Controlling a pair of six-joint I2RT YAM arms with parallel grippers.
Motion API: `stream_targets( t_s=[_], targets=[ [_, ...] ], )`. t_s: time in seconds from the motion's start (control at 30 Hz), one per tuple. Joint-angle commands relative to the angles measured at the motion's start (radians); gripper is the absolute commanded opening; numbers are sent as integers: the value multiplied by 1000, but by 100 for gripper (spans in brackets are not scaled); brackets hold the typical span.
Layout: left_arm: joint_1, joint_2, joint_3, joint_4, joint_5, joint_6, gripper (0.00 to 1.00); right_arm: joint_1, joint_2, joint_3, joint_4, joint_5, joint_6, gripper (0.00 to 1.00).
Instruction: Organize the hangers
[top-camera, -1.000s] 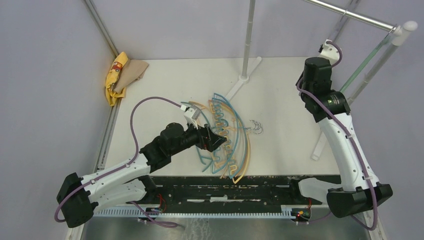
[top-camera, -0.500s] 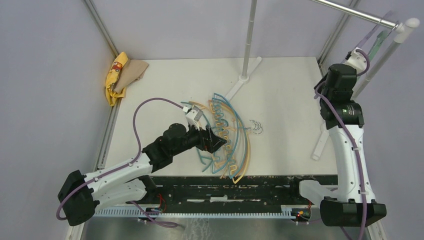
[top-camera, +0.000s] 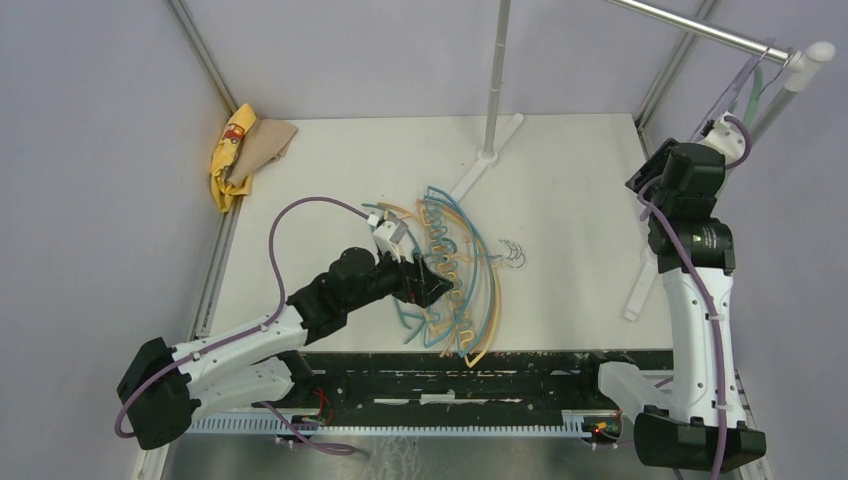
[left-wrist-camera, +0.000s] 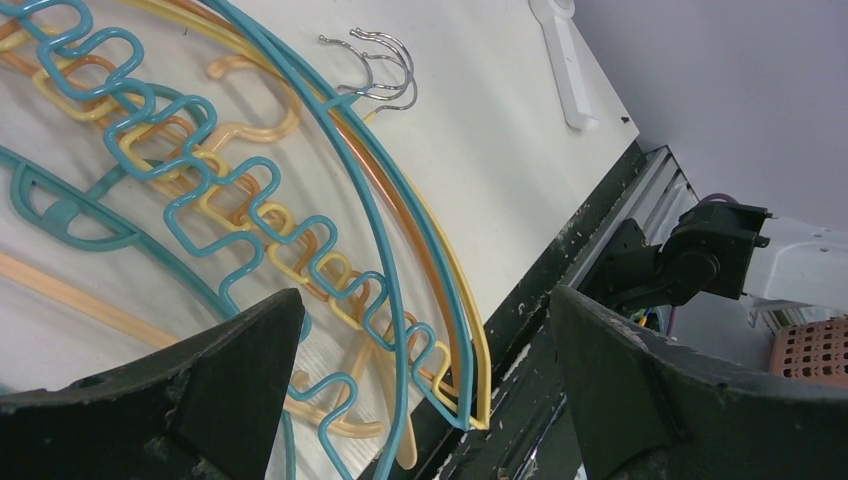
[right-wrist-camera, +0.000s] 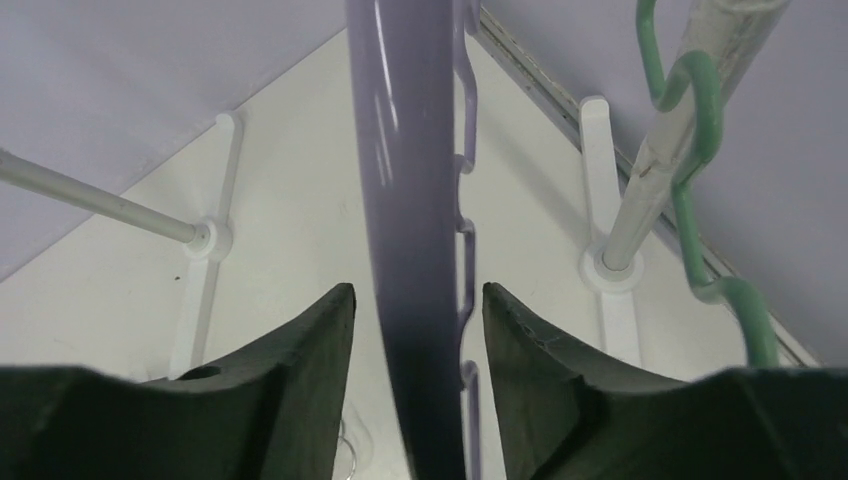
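The right gripper (right-wrist-camera: 418, 300) has risen to the rail (top-camera: 700, 28) over the table's (top-camera: 560, 180) far right corner, jaws slackened, just clear of the lilac hanger (right-wrist-camera: 410, 150) between them, while the left gripper (left-wrist-camera: 425, 300) gapes wide above the piled hangers (top-camera: 455, 270) toward the near edge.

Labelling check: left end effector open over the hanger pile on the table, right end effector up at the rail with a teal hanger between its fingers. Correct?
One error: the hanger at the right end effector is lilac, not teal, per the right wrist view. Rest holds: left end effector open over the pile on the table, right one up at the rail.
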Motion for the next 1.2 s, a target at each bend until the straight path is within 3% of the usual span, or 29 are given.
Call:
stream_targets(
  t_s=[0.0, 0.07, 0.13, 0.27, 0.7, 0.93, 1.07, 1.17],
  targets=[
    [-3, 7, -3, 62, 12, 49, 99, -4, -61, 42, -54, 2, 4, 62],
    [-2, 19, -2, 65, 16, 50, 99, -4, -79, 68, -87, 2, -7, 70],
    [-3, 31, 2, 68, 20, 53, 99, -5, -97, 94, -119, 2, -19, 86],
    [-2, 52, -8, 81, 21, 52, 99, -4, -150, 131, -150, 4, -45, 93],
    [-3, 86, -46, 120, 13, 44, 99, -4, -287, 188, -166, -9, -147, 95],
    [-3, 101, -51, 128, 11, 46, 99, -4, -350, 166, -108, -113, -193, 94],
    [-3, 113, -59, 134, 6, 44, 99, -4, -392, 161, -39, -245, -209, 92],
    [-5, 131, -60, 139, 13, 44, 99, -4, -333, 213, -73, -433, -207, 82]
  ],
)
